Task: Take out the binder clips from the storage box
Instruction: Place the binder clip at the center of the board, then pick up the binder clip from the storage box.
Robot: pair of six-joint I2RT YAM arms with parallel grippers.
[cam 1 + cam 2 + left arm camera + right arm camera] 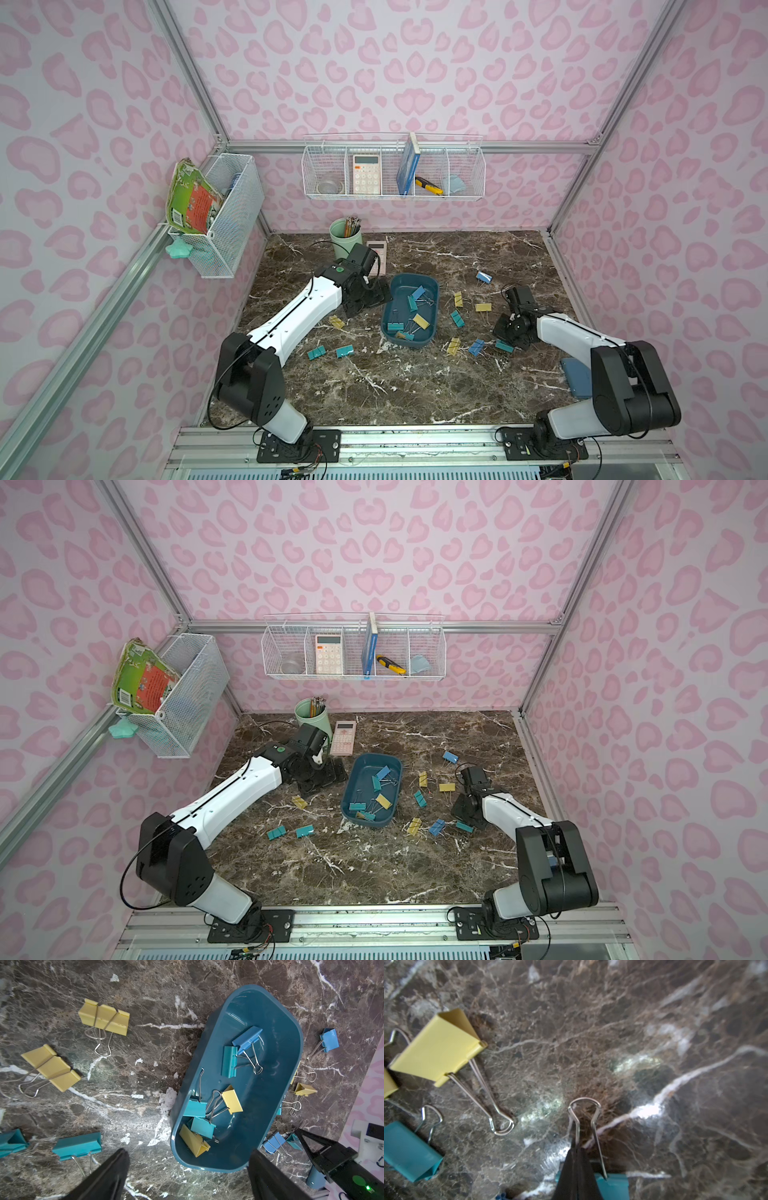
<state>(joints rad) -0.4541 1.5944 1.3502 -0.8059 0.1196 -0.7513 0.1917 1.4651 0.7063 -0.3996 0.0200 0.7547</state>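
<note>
The dark teal storage box [415,276] [365,771] [259,1118] sits mid-table. Several binder clips lie inside it, among them a blue one [417,291] [247,1040] and a yellow one [420,321] [232,1099]. Several more clips are scattered on the marble on both sides of it. My left gripper [368,297] [189,1152] hangs open beside the box's far-left end, nothing between its fingers [108,1174]. To the right of the box, down at the tabletop, my right gripper [505,332] [577,1150] is shut on the wire handle of a teal clip [504,345] [614,1186].
A mint cup of pencils [345,240] and a pink calculator [343,737] stand at the back behind the left arm. A blue-grey flat object [575,376] lies under the right arm. White wire baskets [392,166] hang on the walls.
</note>
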